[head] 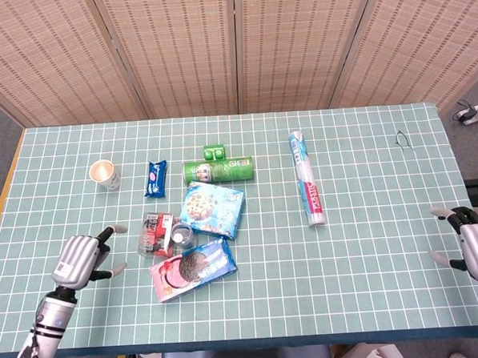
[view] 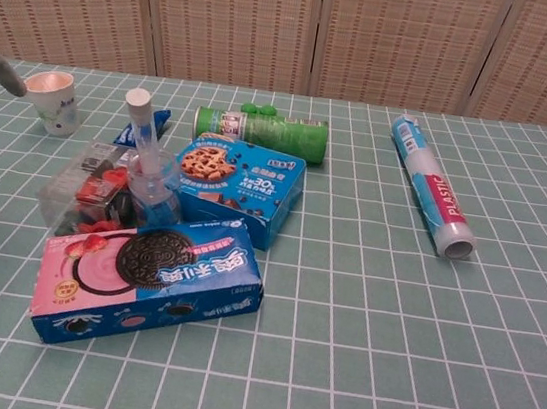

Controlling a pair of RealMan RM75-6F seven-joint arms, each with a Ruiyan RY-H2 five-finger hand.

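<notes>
Two hands, fingers spread, empty: left hand (head: 81,258) near one Oreo box (head: 192,269); right hand (head: 477,247) apart

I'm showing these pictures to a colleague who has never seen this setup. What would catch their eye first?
Probably the cluster of snack packages left of the table's centre: a pink-and-blue cookie box nearest the front, a blue cookie box behind it and a green cylindrical can lying on its side further back. Apart to the right lies a long roll of plastic wrap. The left hand hovers open near the cluster.
</notes>
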